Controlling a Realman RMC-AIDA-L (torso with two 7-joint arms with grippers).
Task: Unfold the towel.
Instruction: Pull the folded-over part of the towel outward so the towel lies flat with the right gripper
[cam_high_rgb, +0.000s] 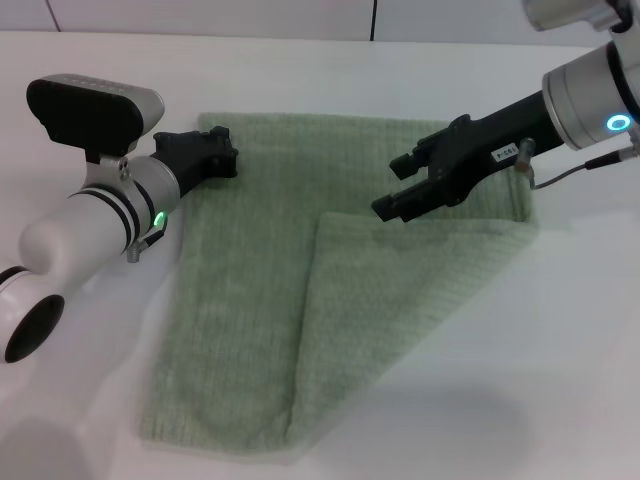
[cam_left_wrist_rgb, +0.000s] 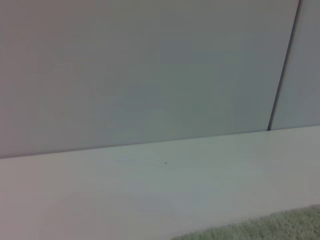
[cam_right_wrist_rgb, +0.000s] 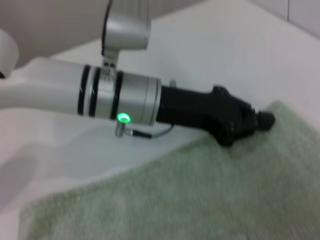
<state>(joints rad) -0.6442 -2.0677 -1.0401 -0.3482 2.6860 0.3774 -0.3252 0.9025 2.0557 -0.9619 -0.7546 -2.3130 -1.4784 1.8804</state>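
- Towel (cam_high_rgb: 300, 300): pale green, flat on white table (cam_high_rgb: 520, 380), near-right corner folded over diagonally.
- Left gripper (cam_high_rgb: 222, 150): at towel's far-left corner; jaws shut.
- Right gripper (cam_high_rgb: 395, 188): above the fold's edge, jaws parted, empty.

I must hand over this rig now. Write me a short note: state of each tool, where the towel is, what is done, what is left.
Left tool: at the towel's far left corner, low on the cloth; jaws shut.
Right tool: open, hovering over the towel near its far right part, holding nothing.
Towel: lies on the white table, with its right part folded over in a diagonal flap.
Done: not yet unfolded.
Left: lift the flap and spread it flat.
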